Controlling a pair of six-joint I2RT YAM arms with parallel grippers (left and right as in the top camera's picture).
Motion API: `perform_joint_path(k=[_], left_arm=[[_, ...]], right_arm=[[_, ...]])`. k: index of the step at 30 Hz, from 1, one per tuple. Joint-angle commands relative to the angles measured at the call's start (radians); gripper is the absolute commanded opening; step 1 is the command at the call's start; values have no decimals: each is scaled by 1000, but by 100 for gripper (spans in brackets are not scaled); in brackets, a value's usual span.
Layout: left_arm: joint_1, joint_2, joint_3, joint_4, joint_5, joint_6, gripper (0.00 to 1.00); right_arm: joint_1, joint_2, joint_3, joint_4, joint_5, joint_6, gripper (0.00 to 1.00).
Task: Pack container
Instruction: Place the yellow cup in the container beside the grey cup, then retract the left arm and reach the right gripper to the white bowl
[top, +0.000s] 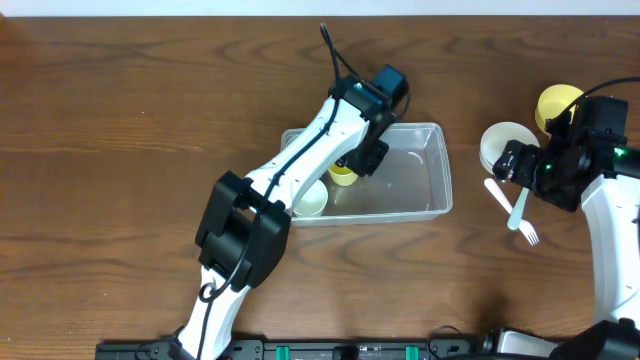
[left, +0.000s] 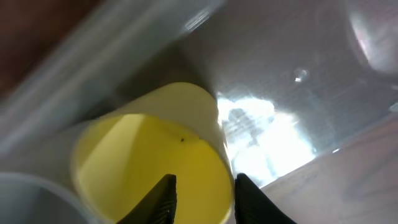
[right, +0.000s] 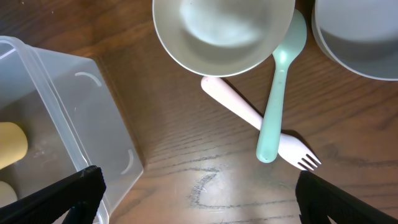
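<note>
The clear container (top: 440, 150) lies at mid-table. A yellow cup (top: 342, 175) stands inside it at its left end. My left gripper (top: 352, 162) reaches down into the container over that cup. In the left wrist view the left gripper (left: 203, 180) straddles the rim of the yellow cup (left: 155, 143): one finger is inside, the other outside, and the jaws are parted with a gap beside the wall. The container floor (left: 298, 74) shows behind. My right gripper (top: 505, 165), also seen as right gripper (right: 199, 182), hangs wide open over the crossed fork and spoon right of the container (right: 62, 106).
A pale round cup (top: 310, 200) sits in the container's near-left corner. Right of the container stand a white bowl (top: 508, 145) and a yellow bowl (top: 556, 103). A white fork (top: 527, 232) and a mint spoon (top: 517, 208) lie crossed there: fork (right: 236, 106), spoon (right: 278, 93), bowl (right: 224, 31).
</note>
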Motion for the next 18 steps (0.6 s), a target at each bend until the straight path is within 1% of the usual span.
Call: perform_joint_path(k=[1, 4, 8, 10, 14, 18], left_arm=[[5, -89, 84, -29, -95, 19, 33], [19, -186, 100, -47, -154, 15, 34], [79, -310, 100, -91, -154, 16, 37], [134, -370, 100, -118, -154, 15, 38], [296, -470, 99, -156, -144, -36, 38], [501, -552, 73, -167, 19, -57, 38]], right_arm=[[-5, 3, 11, -1, 2, -4, 99], [-5, 3, 11, 0, 1, -4, 99], [-5, -3, 12, 6, -59, -43, 99], [0, -15, 22, 3, -69, -64, 99], [38, -37, 99, -33, -55, -137, 99], [99, -26, 214, -69, 15, -206, 99]])
